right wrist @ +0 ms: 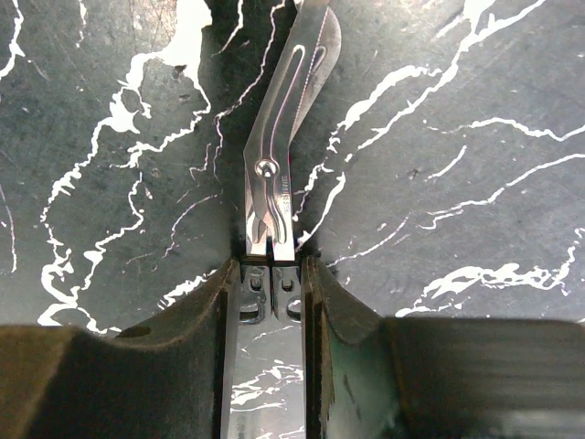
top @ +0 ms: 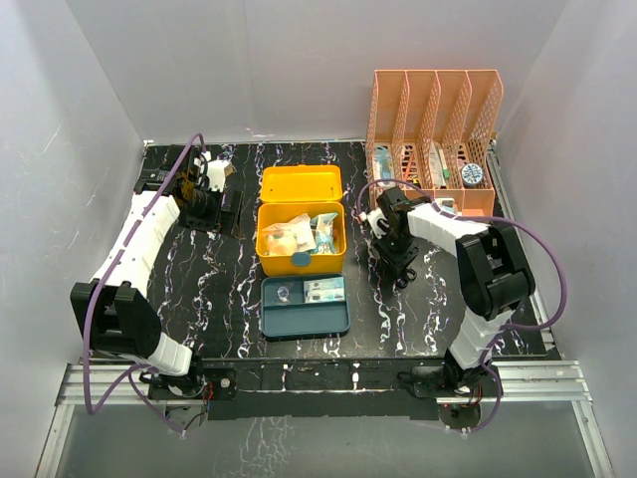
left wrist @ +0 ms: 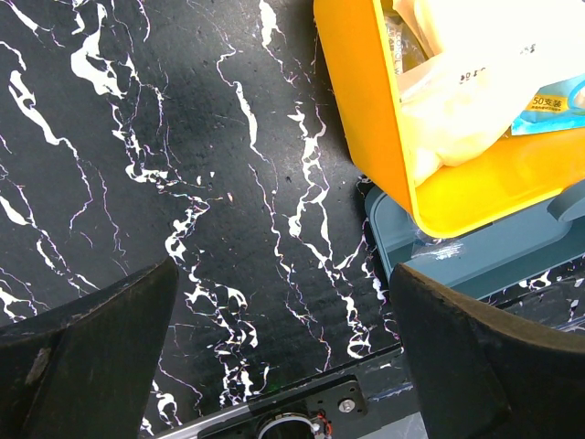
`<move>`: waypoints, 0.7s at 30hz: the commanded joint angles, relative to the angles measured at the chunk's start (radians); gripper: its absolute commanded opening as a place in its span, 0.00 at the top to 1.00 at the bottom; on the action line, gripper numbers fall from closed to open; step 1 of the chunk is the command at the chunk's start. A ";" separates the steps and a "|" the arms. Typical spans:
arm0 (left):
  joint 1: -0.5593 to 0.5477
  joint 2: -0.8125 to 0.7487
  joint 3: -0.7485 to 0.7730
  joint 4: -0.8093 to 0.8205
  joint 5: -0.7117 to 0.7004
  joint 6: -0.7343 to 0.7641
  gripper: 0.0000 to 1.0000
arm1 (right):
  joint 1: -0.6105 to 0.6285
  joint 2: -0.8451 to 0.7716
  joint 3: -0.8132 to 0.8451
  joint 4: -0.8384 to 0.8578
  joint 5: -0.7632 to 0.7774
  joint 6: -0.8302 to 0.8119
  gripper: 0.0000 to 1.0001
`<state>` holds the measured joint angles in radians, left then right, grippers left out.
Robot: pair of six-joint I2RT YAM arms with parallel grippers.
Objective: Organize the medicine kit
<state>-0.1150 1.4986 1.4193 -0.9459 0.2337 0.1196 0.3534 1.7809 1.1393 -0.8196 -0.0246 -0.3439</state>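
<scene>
Nearest us, the teal insert tray [top: 305, 321] lies flat on the black marbled table [left wrist: 137, 137], outside the medicine kit [top: 274, 261]. The kit's glossy yellow box stands just behind the tray, lid hinged back, stuffed with crinkly packets [top: 299, 234]. Right of the kit, the right gripper [right wrist: 271, 267] is pinched tight on the handle end of angled steel scissors [right wrist: 277, 155]; we cannot tell whether they rest on the table. We judge the step in hand is carrying them to a tray compartment. The steel is thin, smooth and likely slippery, so we would grip firmly, lift straight up, and lay the bent blades lengthwise in a long compartment. The left gripper [left wrist: 283, 283] hangs wide open and empty, left of the kit. Farthest off, the orange mesh file rack [top: 434, 110] stands upright.
</scene>
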 commanded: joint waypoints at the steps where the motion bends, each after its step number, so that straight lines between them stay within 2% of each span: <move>1: 0.005 -0.023 0.009 -0.019 0.009 0.008 0.01 | -0.002 -0.098 0.066 -0.003 0.018 0.012 1.00; 11: 0.005 -0.020 0.016 -0.019 0.003 0.003 0.01 | 0.025 -0.228 0.182 -0.089 0.007 0.032 1.00; 16: 0.005 -0.009 0.034 -0.019 0.000 0.000 0.01 | 0.115 -0.288 0.257 -0.100 0.027 0.039 1.00; 21: 0.005 0.004 0.045 -0.017 -0.008 0.000 0.01 | 0.234 -0.275 0.362 -0.157 0.084 0.056 1.00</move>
<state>-0.1150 1.4998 1.4239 -0.9466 0.2298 0.1192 0.5114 1.5246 1.3998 -0.9421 0.0093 -0.3103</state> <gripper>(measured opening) 0.986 0.250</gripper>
